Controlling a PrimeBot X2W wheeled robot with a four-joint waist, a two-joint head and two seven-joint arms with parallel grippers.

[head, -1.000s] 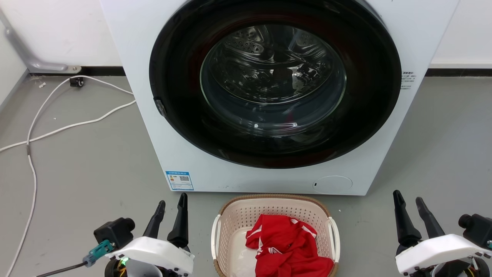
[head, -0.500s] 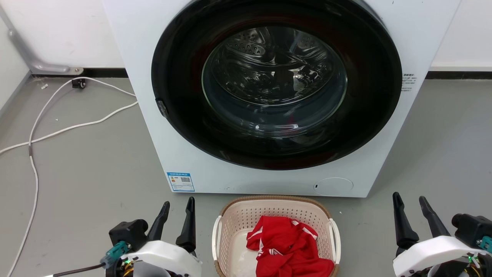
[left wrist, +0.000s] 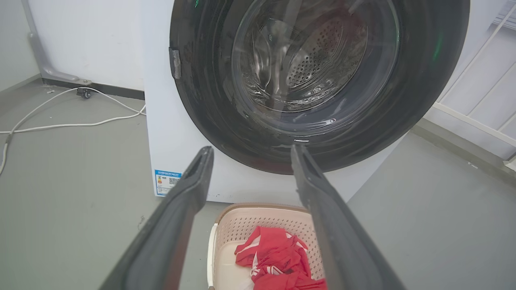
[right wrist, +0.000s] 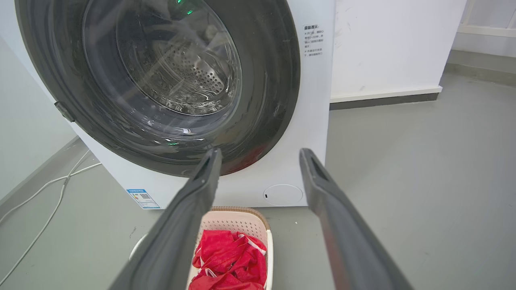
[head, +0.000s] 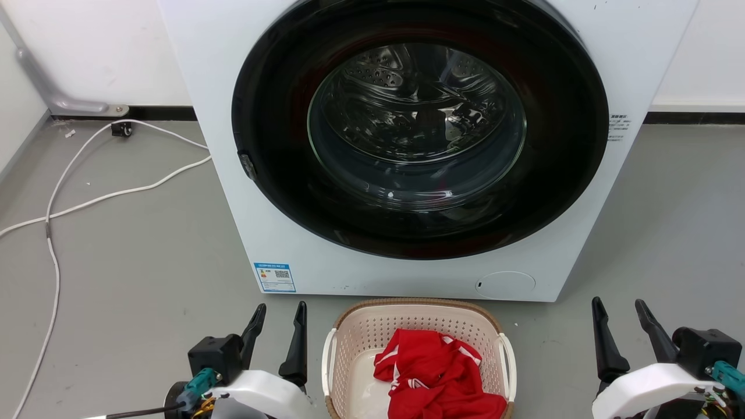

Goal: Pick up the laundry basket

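Laundry basket [head: 355, 340] on the floor between two spread hands

The left hand [head: 280, 305] sits at the lower left of the head view. Its fingers are parted and hold nothing, and it is just beside the basket's white left handle [head: 327, 361] without touching it. The right hand [head: 617, 301], also parted and empty, stands farther off on the other side. Between them the beige basket rests on the grey floor [head: 145, 262] with a crumpled red garment [head: 436, 372] inside. Just behind it rises the white washing machine [head: 233, 221] with its round, dark-rimmed glass door [head: 416, 122]. A white cable [head: 105, 195] trails over the floor at the far left.
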